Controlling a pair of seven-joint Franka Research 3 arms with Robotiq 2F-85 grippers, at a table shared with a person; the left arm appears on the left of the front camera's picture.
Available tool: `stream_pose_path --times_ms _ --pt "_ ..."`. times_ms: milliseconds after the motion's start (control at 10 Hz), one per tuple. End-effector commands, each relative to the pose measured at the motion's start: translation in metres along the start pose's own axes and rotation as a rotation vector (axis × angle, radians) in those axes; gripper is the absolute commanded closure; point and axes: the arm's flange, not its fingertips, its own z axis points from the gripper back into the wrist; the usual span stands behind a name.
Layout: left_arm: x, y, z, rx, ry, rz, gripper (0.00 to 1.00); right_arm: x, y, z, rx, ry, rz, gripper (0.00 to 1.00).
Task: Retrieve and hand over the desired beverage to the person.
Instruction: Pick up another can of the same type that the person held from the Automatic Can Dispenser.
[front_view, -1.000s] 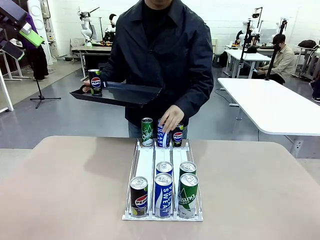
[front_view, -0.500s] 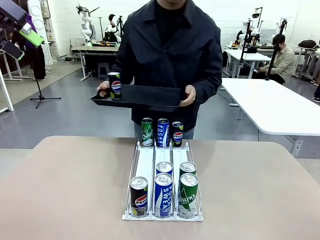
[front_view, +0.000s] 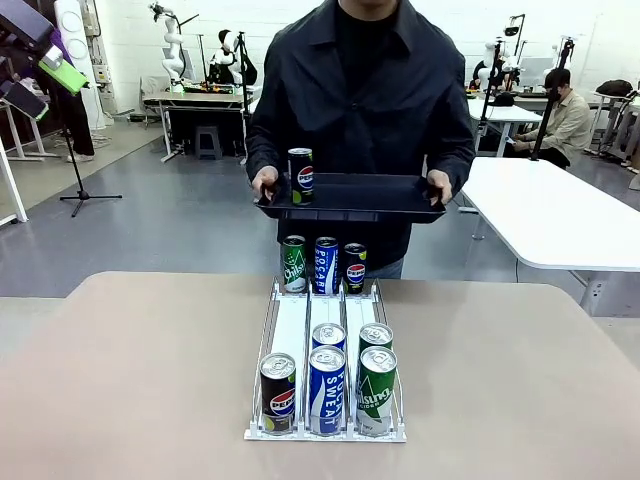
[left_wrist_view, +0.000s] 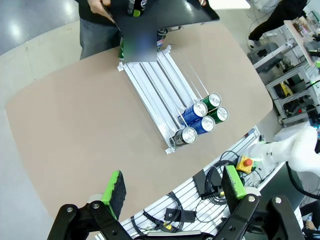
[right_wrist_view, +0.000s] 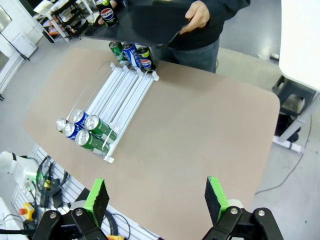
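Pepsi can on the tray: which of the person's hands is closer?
The person's right hand, gripping the tray edge right beside the Pepsi can. Their left hand holds the opposite end.

Bright and evenly lit in all 3 views, from above, to judge by the short, soft shadows right under the cans (front_view: 327, 390) on the table (front_view: 120, 380). Sheen on the can tops. Pale glare on the polished grey floor (front_view: 150, 230) in the front view, with a brighter hot spot at the top left of the left wrist view. Glossy reflection across the black tray (right_wrist_view: 140, 20) in the left wrist view. Little detail in the dark jacket (front_view: 370, 90). Front view sharp from near to far. Strong wide-angle bowing in both wrist views: table edges curved, room tilted at the corners. Green pads (left_wrist_view: 114, 187) of the left gripper (left_wrist_view: 174, 180) vivid and clearly lit at the bottom edge.
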Motion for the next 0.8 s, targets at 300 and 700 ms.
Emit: stream_pose_path --times_ms 300,700 --pt "0.028 -0.192 -0.109 0.316 0.365 -0.044 0.0 0.0 0.0 -0.001 0.032 -0.01 0.008 0.0" --pt "0.006 -0.232 -0.238 0.435 0.359 0.19 0.0 0.0 0.0 -0.001 0.032 -0.01 0.008 0.0"
